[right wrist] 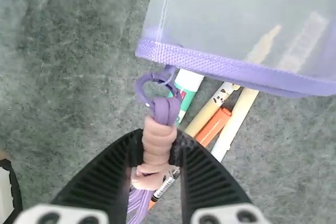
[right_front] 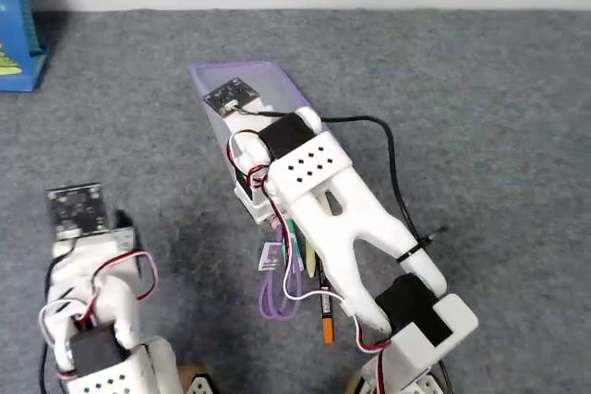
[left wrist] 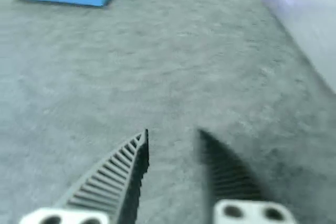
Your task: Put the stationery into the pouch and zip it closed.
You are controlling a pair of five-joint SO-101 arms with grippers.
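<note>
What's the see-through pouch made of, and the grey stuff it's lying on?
The pouch looks like soft frosted plastic: pens show dimly through it. Its purple edge seems woven fabric, with a visible weave. The table cover looks like fuzzy grey felt or carpet.

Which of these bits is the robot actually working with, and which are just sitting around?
Part of the job:
- pouch
- pens poking out of its mouth
- peach pull tab on the purple strap, pinched by the right gripper

Just lying about:
- blue box at the far edge
- grey mat under everything

The left gripper hangs open over the mat, holding nothing.
</note>
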